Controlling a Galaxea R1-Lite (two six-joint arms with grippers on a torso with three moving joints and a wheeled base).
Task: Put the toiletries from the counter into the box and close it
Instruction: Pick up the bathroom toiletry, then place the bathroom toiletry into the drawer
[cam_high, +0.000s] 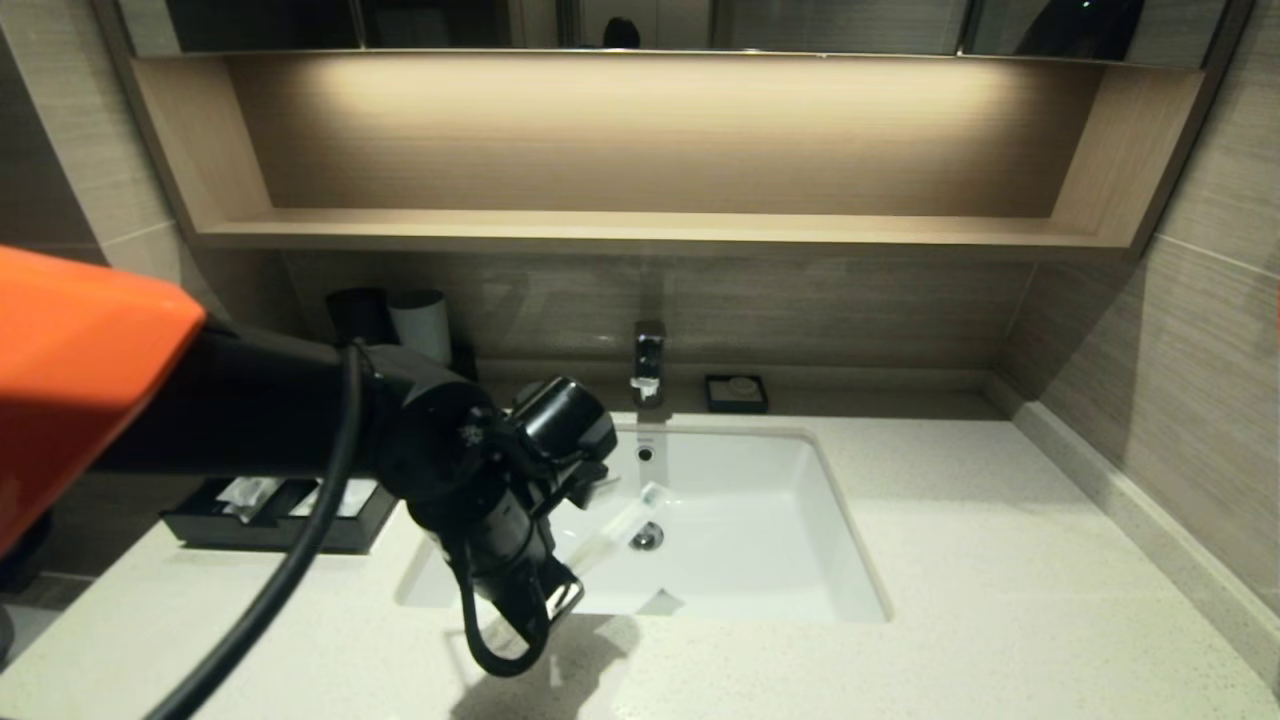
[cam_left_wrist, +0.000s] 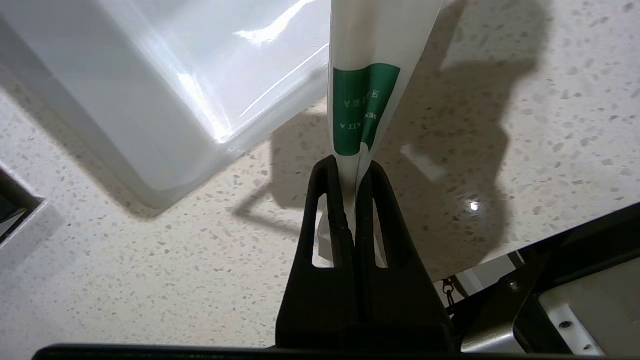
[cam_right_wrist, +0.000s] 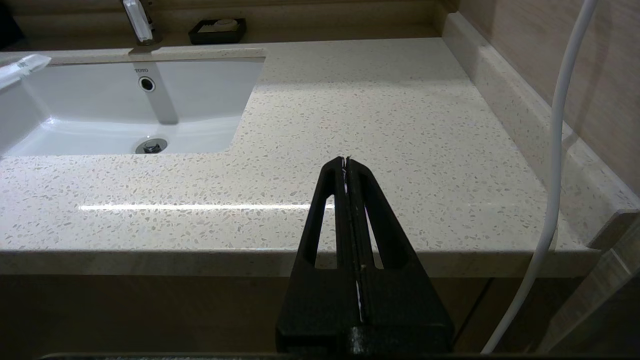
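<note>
the right gripper is parked in front of the counter's near edge, above its level, its two fingers pressed together with nothing between them. a white cable hangs beside it.

over the counter's front strip, by the near left corner of the sink, the left gripper is clamped on one of the toiletries, a long slim packet in a clear sleeve, pinched at one end. its green label band carries white writing, seen upside down in the left wrist view; "kit a" can be made out, the rest is too small to read. in the head view the packet juts out over the sink basin.

to the left, the box sits on the counter, black, with white items showing inside; the left arm covers part of it.

inside the sink, "toto" is printed above the overflow hole. behind it stands the tap, and to its right the small black soap dish.
</note>
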